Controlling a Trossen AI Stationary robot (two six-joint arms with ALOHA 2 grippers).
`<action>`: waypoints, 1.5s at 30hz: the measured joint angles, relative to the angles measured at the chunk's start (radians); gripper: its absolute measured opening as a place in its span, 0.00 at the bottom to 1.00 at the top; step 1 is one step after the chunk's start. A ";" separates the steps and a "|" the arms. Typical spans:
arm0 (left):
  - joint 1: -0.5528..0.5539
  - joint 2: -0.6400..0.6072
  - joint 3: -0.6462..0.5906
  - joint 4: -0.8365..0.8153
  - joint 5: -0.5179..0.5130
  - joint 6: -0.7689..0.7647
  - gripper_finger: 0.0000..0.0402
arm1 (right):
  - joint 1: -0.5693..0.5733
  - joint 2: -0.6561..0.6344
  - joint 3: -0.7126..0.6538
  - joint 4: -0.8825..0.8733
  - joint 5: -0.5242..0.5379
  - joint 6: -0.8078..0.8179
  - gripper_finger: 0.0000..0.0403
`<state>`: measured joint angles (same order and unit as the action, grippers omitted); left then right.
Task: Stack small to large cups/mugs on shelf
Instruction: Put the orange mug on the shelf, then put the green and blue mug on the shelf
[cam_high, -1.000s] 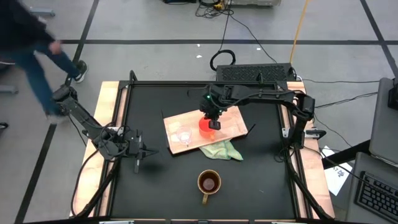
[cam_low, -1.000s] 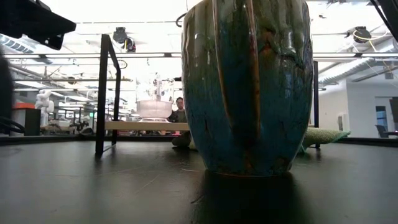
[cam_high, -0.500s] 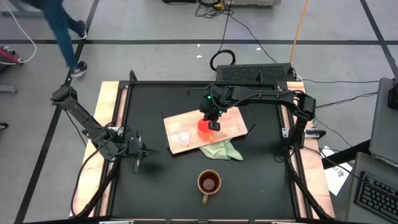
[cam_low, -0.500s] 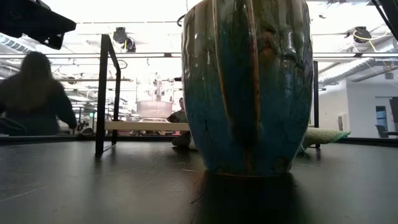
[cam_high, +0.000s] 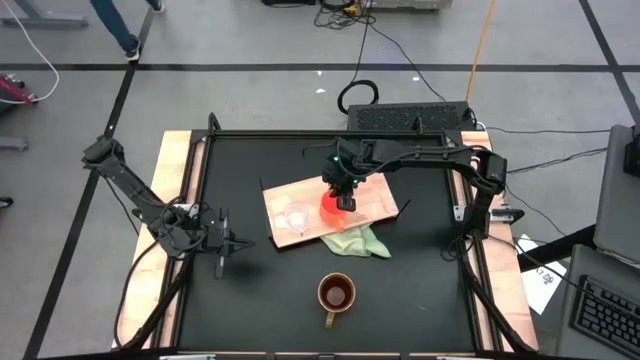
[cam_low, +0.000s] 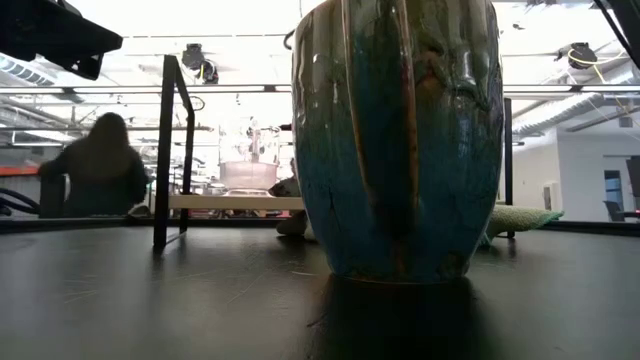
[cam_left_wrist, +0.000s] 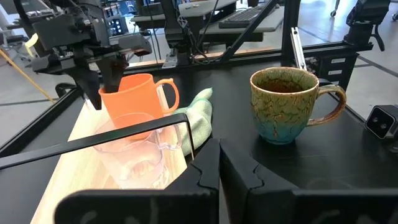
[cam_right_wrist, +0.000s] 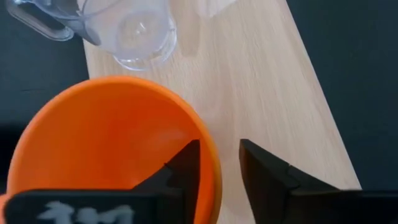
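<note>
The orange mug (cam_high: 333, 207) is on the light-wood shelf board (cam_high: 375, 200), with my right gripper (cam_high: 343, 193) over it, open astride its rim. The clear glass cup (cam_high: 295, 218) stands on the board's left part and shows in the left wrist view (cam_left_wrist: 134, 149) in front of the orange mug (cam_left_wrist: 134, 102). The olive-brown mug (cam_high: 335, 293) stands on the black table near its near edge, handle toward that edge, and fills the low view (cam_low: 400, 140). My left gripper (cam_high: 245, 243) waits shut at the table's left, pointing toward the board. My right gripper is open around the orange mug's rim (cam_right_wrist: 211, 163), not gripping it, on the side opposite the handle (cam_left_wrist: 168, 93). One finger (cam_right_wrist: 186, 163) is inside the mug and one (cam_right_wrist: 264, 171) outside, coming from above and pointing down. The mug is upright; whether its base rests on the board I cannot tell.
A pale green cloth (cam_high: 355, 240) lies under the board's near right corner and out onto the table. A black frame runs round the table (cam_high: 210, 130). A person (cam_low: 100, 175) is in the room beyond the table. Bare black table lies between the board and the olive-brown mug.
A person has walked through the room beyond the table's far left. Both arms and the cups show no sure movement.
</note>
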<state>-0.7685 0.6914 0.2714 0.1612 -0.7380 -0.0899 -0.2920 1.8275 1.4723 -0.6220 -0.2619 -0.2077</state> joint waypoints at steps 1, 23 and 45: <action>0.000 0.000 0.000 0.000 0.000 0.000 0.02 | 0.001 0.000 0.000 -0.002 0.000 0.002 0.26; 0.000 0.000 0.000 0.001 0.000 -0.005 0.02 | 0.171 -0.314 0.002 -0.106 0.052 0.144 0.31; -0.001 -0.001 0.000 0.047 -0.004 0.033 0.02 | 0.541 -0.751 -0.436 0.131 0.353 0.252 0.00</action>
<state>-0.7692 0.6907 0.2714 0.2081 -0.7418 -0.0574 0.2495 1.0764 1.0360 -0.4910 0.0911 0.0438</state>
